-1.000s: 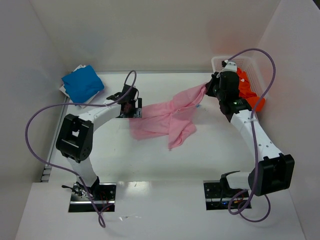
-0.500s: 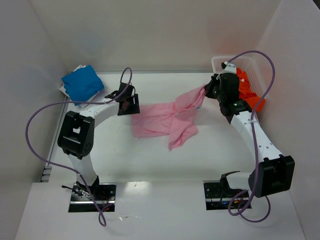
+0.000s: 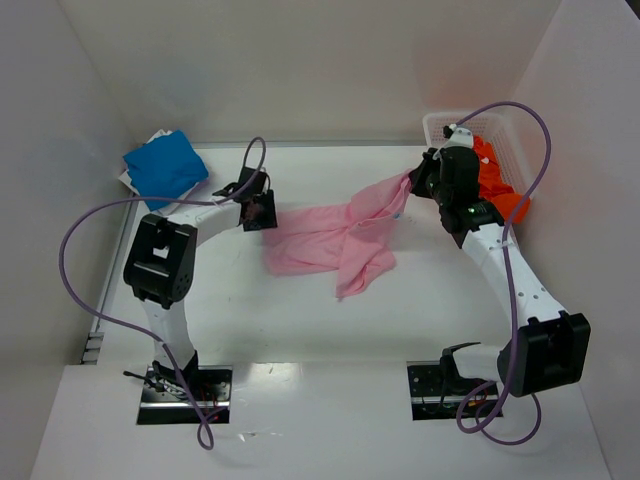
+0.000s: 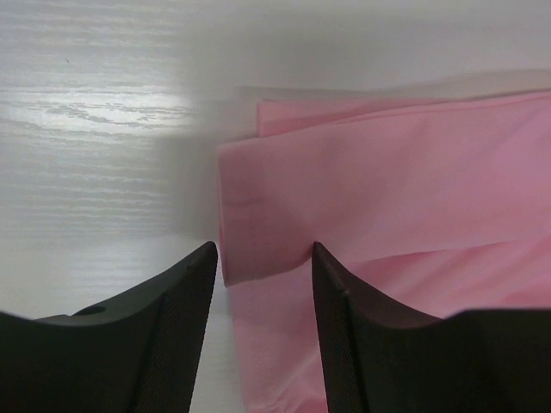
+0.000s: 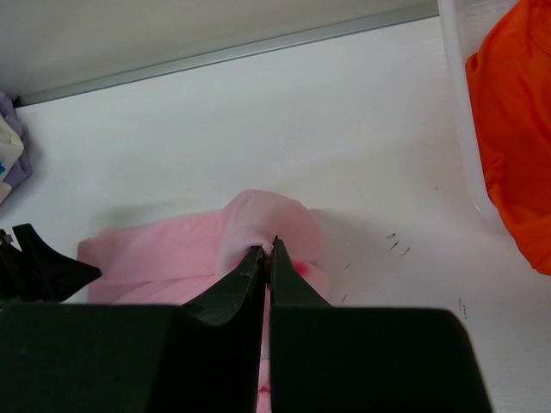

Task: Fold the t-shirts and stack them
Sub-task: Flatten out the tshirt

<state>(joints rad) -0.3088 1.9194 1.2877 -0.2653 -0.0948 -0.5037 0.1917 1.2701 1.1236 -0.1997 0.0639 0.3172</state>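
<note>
A pink t-shirt [image 3: 330,240] lies rumpled in the middle of the table. Its right end is lifted toward the basket. My right gripper [image 3: 413,181] is shut on that raised end, and a pinched fold of pink cloth [image 5: 258,219] bulges over the closed tips [image 5: 269,249]. My left gripper [image 3: 262,212] is open at the shirt's left edge. In the left wrist view its two dark fingers [image 4: 172,297] straddle the folded corner of the pink cloth [image 4: 379,181] without closing on it. A folded blue t-shirt [image 3: 165,167] lies at the far left corner.
A white basket [image 3: 438,124] at the far right holds an orange t-shirt [image 3: 497,188], which also shows in the right wrist view [image 5: 512,129]. White cloth [image 3: 130,180] peeks out under the blue shirt. Walls close in the left, far and right sides.
My left arm's elbow has swung away from me and the gripper has edged slightly away. The shirt's left part now lies flatter. The right arm has not moved.
</note>
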